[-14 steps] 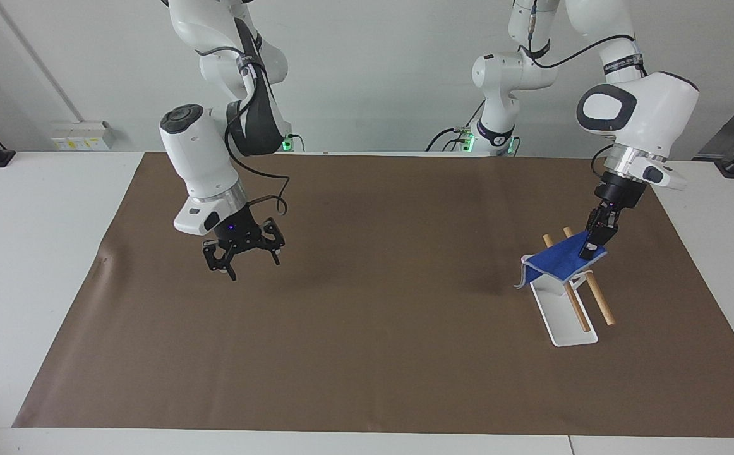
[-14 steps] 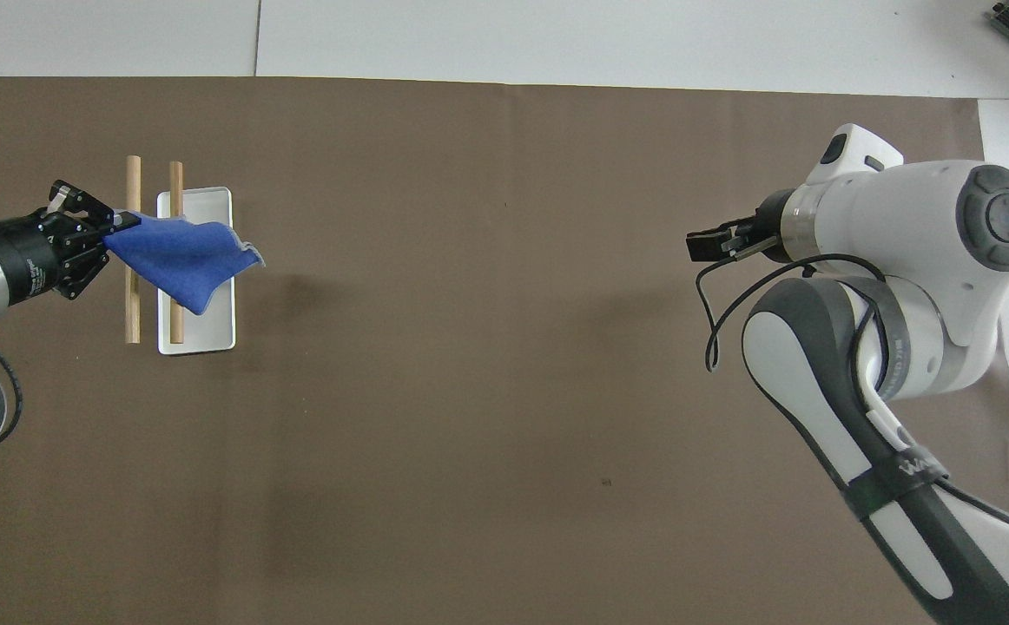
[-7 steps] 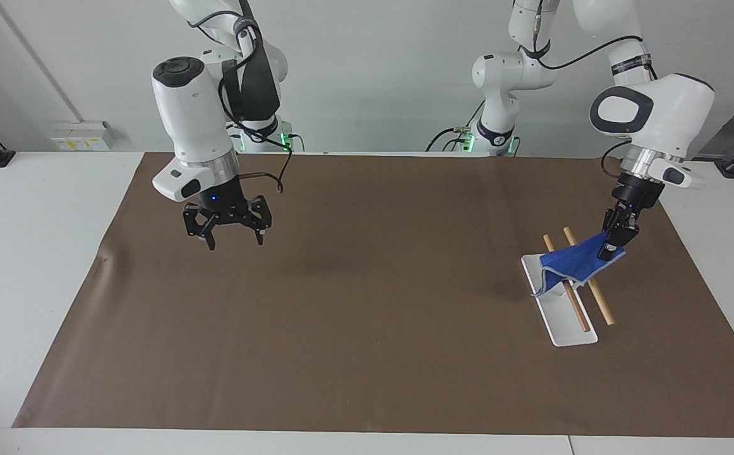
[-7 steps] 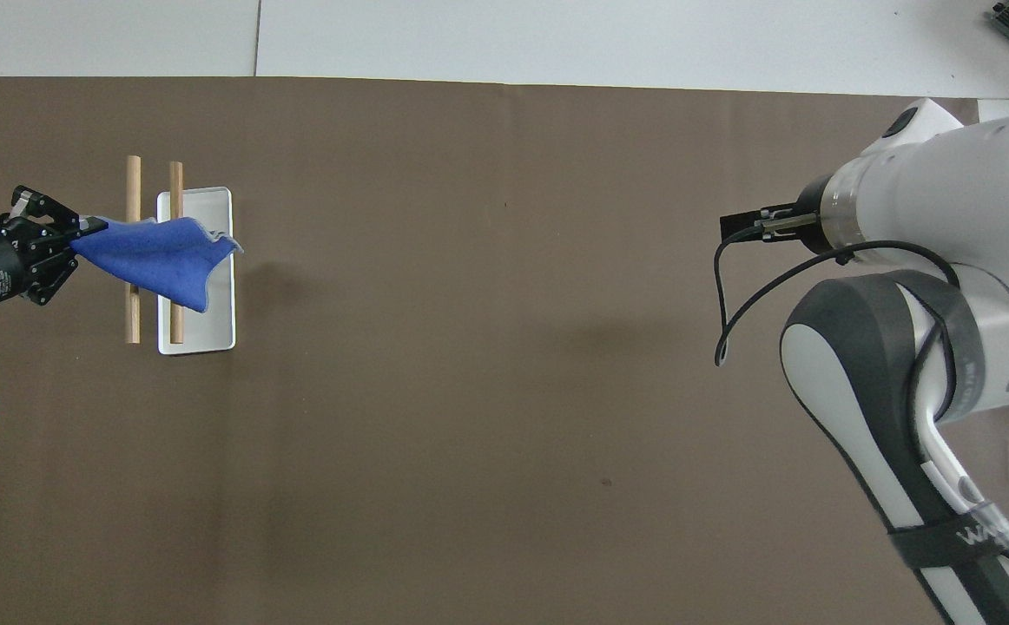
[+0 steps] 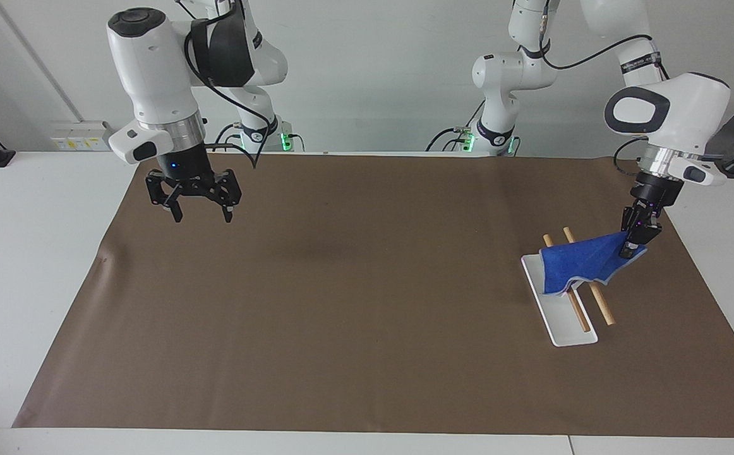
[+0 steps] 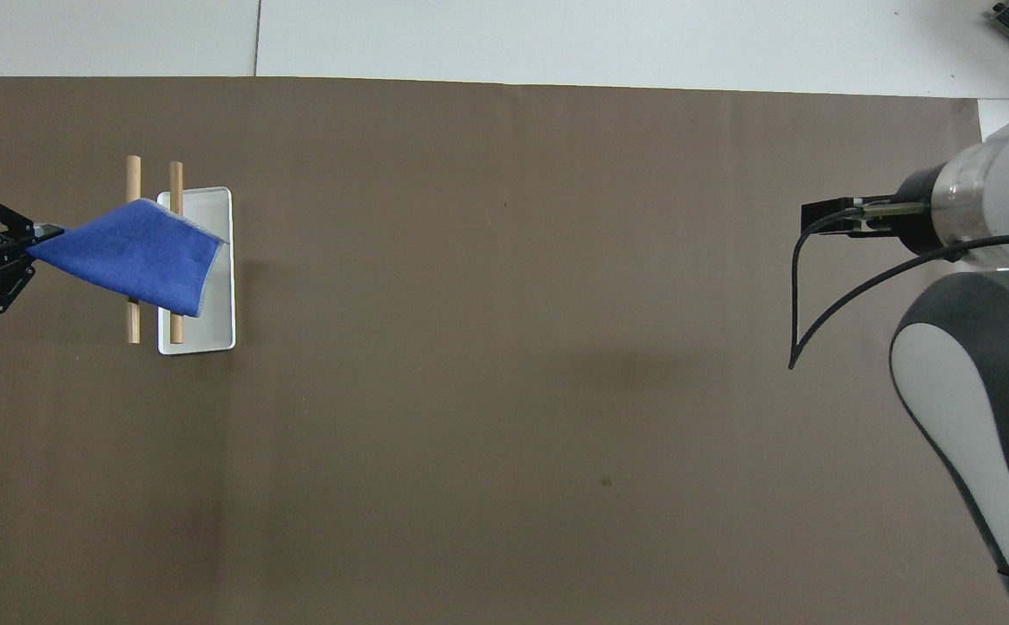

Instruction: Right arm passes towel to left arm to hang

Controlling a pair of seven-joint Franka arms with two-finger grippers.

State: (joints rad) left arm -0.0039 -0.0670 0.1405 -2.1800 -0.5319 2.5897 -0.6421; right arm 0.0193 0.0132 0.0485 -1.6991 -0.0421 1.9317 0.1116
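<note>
Facing view shows our left gripper (image 5: 635,242) pinching one corner of the towel (image 5: 580,265), which drapes limply over the two wooden rods (image 5: 595,296) near the mat's left-arm edge. We judge it soft and light: grip a corner. Our right gripper (image 5: 194,205) hangs spread, empty.

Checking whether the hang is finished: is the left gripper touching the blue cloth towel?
Touching. In the facing view the left gripper is shut on a corner of the blue cloth towel, which drapes over the two wooden rods.
</note>
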